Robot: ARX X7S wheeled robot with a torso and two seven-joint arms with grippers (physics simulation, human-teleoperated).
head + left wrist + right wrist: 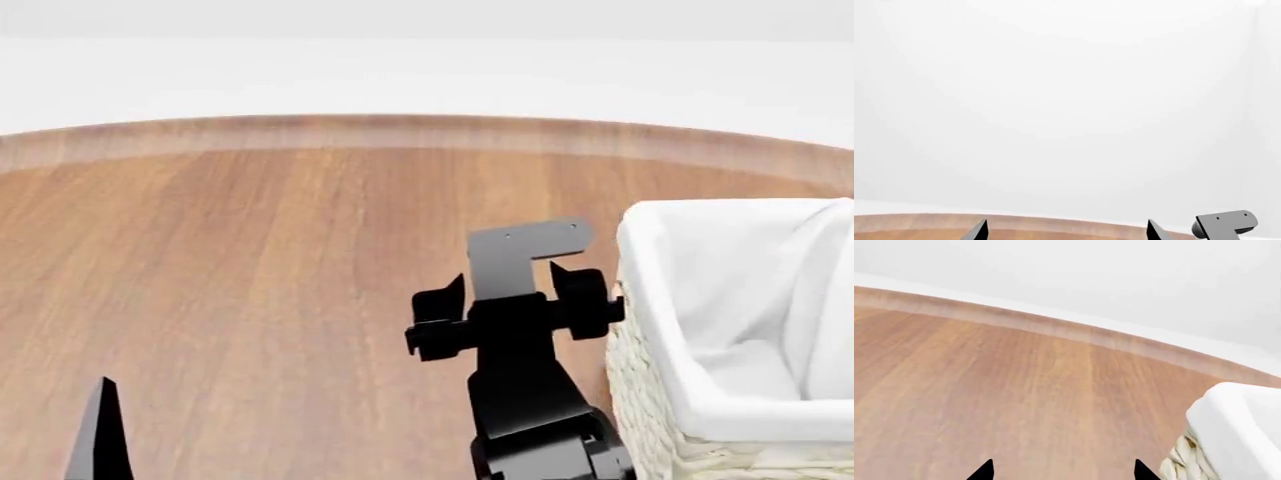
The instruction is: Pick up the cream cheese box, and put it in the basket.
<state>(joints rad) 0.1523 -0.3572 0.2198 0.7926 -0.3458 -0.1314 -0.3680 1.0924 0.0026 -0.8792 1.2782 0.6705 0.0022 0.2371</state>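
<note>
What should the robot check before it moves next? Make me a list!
1. Cream cheese box in sight: not ok, no view shows it.
2. Basket in sight: ok, at the right of the head view, its white liner folded over the rim.
3. Room in the basket: ok for the part that shows, only liner there; the rest is cut off.
4. Right gripper free: ok, fingertips apart with nothing between them.
5. Left gripper free: ok, fingertips apart, nothing held.
6. Right gripper clear of the basket: ok, it hangs beside the rim over bare table.
</note>
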